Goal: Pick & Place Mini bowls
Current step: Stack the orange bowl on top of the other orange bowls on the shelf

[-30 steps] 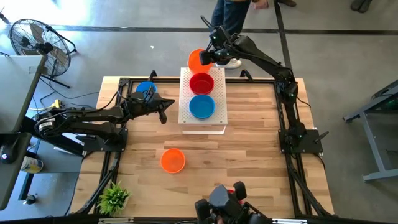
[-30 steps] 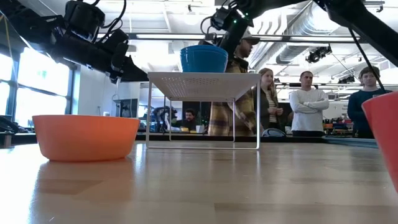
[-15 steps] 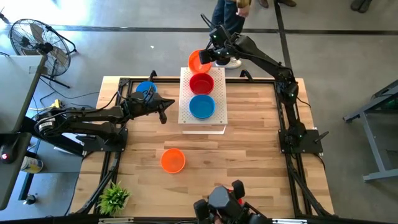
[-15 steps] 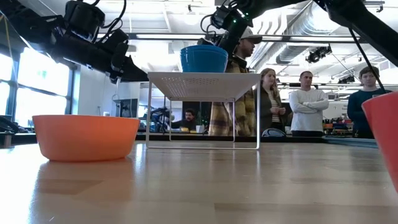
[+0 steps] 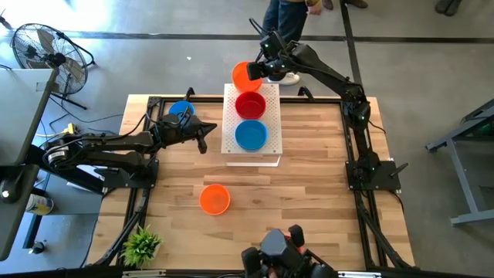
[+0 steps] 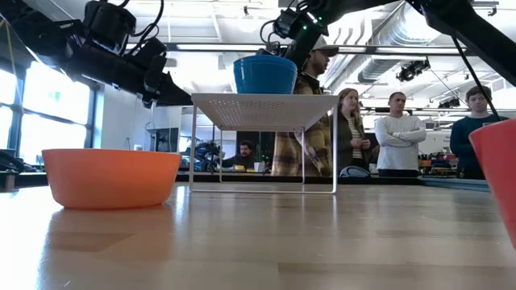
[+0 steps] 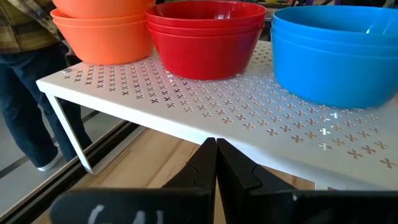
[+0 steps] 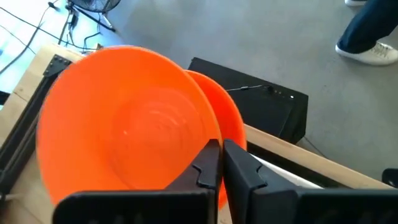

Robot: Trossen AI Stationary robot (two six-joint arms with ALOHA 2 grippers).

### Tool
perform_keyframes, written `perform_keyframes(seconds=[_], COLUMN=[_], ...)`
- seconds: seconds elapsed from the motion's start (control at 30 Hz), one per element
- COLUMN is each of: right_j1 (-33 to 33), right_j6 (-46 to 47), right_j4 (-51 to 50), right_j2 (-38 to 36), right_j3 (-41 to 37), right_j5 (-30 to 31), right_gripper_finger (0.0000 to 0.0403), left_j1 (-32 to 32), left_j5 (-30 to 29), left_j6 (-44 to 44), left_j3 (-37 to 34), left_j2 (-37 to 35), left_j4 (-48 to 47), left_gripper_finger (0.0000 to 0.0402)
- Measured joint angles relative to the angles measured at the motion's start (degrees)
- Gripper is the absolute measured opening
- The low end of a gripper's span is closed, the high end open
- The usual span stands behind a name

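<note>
R gripper (image 5: 261,71) sits over the far end of the white perforated platform (image 5: 272,140), fingers pinched tight on the rim of an orange mini bowl (image 5: 245,75). Bowl is tilted up on edge; in the R wrist view a second orange bowl (image 8: 225,118) lies just behind it, nested close. Next along the platform: red bowl stack (image 5: 250,103), then blue bowl stack (image 5: 251,133) at the near end (L wrist view shows each as several nested bowls).

L gripper (image 5: 202,136) hangs just beside the platform's left edge, above the table, fingers closed together w/ nothing between them.

Off the platform: a single orange bowl (image 5: 214,198) on the wooden table (image 5: 309,193) toward the near side, well apart from the platform, and a blue bowl (image 5: 180,110) at the far left corner, partly under the L arm. Low view catches a red bowl's edge (image 6: 495,173) at the frame's side.

People (image 6: 395,133) stand behind the table.
</note>
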Motion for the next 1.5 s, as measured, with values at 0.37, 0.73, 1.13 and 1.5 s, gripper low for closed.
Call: perform_keyframes(seconds=[0.37, 0.73, 1.13, 1.5], right_j1=[-0.2, -0.2, 2.7, 5.1], right_j6=[0.9, -1.0, -22.8, -25.8], right_j4=[-1.3, -0.9, -1.5, 37.9], right_j2=[0.0, -0.1, -4.5, -24.0], right_j3=[0.0, 0.0, -2.1, -42.2], right_j5=[-0.4, -0.3, 1.3, -3.7], right_gripper_finger=[0.0022, 0.0078, 0.0007, 0.0001], left_j1=[0.0, 0.0, 0.0, 0.0], left_j5=[0.0, 0.0, 0.0, 1.2], left_j6=[0.0, 0.0, 0.0, 0.0], left_j3=[0.0, 0.0, 0.0, 0.0], left_j2=[0.0, 0.0, 0.0, 0.0], left_j4=[0.0, -0.1, -0.9, -0.9], left_gripper_finger=[0.0005, 0.0005, 0.0005, 0.0005])
